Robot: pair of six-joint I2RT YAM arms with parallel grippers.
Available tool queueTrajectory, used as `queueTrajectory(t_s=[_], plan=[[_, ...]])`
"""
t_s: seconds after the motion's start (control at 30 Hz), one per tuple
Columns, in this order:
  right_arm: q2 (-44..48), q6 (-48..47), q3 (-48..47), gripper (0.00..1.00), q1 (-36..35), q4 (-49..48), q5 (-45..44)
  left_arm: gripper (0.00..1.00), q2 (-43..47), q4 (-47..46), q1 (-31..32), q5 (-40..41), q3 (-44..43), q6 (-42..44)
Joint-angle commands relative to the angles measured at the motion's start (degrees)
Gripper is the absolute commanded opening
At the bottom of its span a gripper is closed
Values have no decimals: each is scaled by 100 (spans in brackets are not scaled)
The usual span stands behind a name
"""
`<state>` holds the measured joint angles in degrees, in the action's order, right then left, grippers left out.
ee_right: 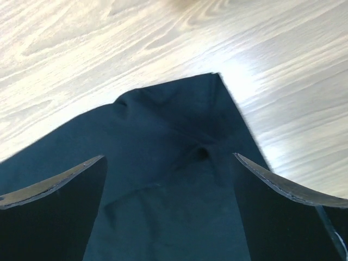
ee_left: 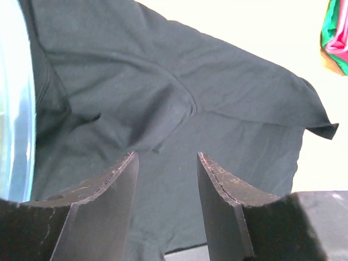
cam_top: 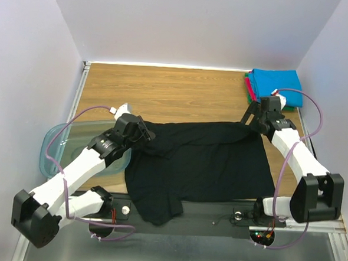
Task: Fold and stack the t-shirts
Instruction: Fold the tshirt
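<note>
Both pairs of jaws are spread apart and hold nothing. The left gripper [ee_left: 166, 156] hangs over the left far part of the black shirt [cam_top: 201, 162], where the cloth bunches up by a sleeve seam. The right gripper [ee_right: 168, 157] hangs over the shirt's far right corner, which lies flat on the table [cam_top: 164, 91].

The black shirt is spread out in the middle of the table, between the two arms. Its near edge hangs a little over the front. Its left side is just beside the tub [cam_top: 50, 152]. The other shirts sit folded in a stack [cam_top: 274, 83] in the far right corner (blue on top, then red-pink, then green).

I think the black shirt will feel soft, light and floppy. It will not break and it will not keep its shape. Lift one spot and the rest will sag and drag behind. So it is best to pinch it at two places at once, one for each gripper.

The far right corner looks like a good place to grab, since it is thin and flat. The left side looks harder. The cloth there is wrinkled, so the jaws might catch too many layers. A spot on the edge near the shoulder would likely be better than the bunched middle.
</note>
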<state>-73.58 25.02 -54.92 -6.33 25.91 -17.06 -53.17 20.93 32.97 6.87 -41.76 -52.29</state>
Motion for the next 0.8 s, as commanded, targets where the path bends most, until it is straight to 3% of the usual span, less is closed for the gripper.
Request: queueTrajectory(t_s=[0.0, 0.2, 0.3, 0.53, 0.77], plan=[[-419, 749, -414, 100, 35, -60, 412, 60, -439, -457, 25, 182, -534, 386], [-1228, 838, -985, 100, 35, -665, 2080, 62, -1518, -906, 16, 165, -1132, 694], [-1606, 760, -1004, 100, 35, -789, 2338, 62, -2098, -941, 25, 122, -1229, 686], [-1678, 759, 83, 100, 35, -772, 1550, 62, -3085, -1021, 25, -230, -914, 519], [-1132, 786, 771, 100, 526, -631, 844, 61, -2946, -845, 43, -353, -255, 413]])
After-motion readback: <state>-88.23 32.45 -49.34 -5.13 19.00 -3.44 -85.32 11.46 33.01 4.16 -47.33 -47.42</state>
